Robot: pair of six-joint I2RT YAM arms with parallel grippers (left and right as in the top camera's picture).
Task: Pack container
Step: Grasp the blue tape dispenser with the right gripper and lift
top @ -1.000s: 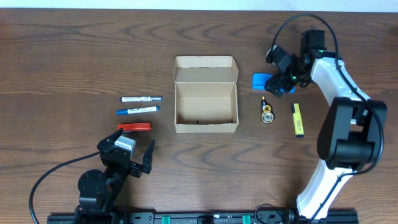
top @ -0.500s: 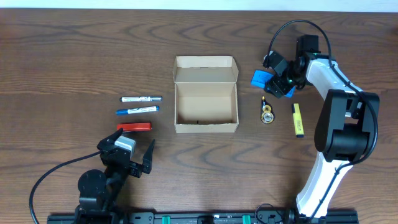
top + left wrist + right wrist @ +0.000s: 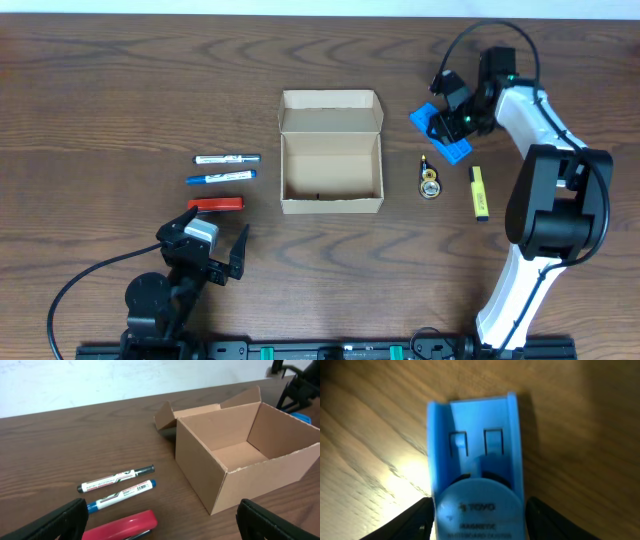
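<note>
Lying on the left side of the wooden table (image 3: 90, 80), a marker with a black cap (image 3: 227, 159) and a marker with a blue cap (image 3: 220, 177) are resting side by side. A red stapler (image 3: 216, 204) is sitting just in front of them. The left gripper (image 3: 209, 238) is hovering near the stapler, toward the front edge, with its fingers standing wide apart and holding nothing. The container (image 3: 331, 205) is standing upright in the middle of the table, well apart from both grippers, with its flap lid folded back to the far side. To its right, the right gripper (image 3: 479, 517) is partly open around a blue plastic holder (image 3: 475, 425), not gripping it, with one finger on each side of it. Nearer to the front, a small gold and black object (image 3: 430, 181) and a yellow highlighter (image 3: 479, 191) are lying on the wood, not touching each other.
</note>
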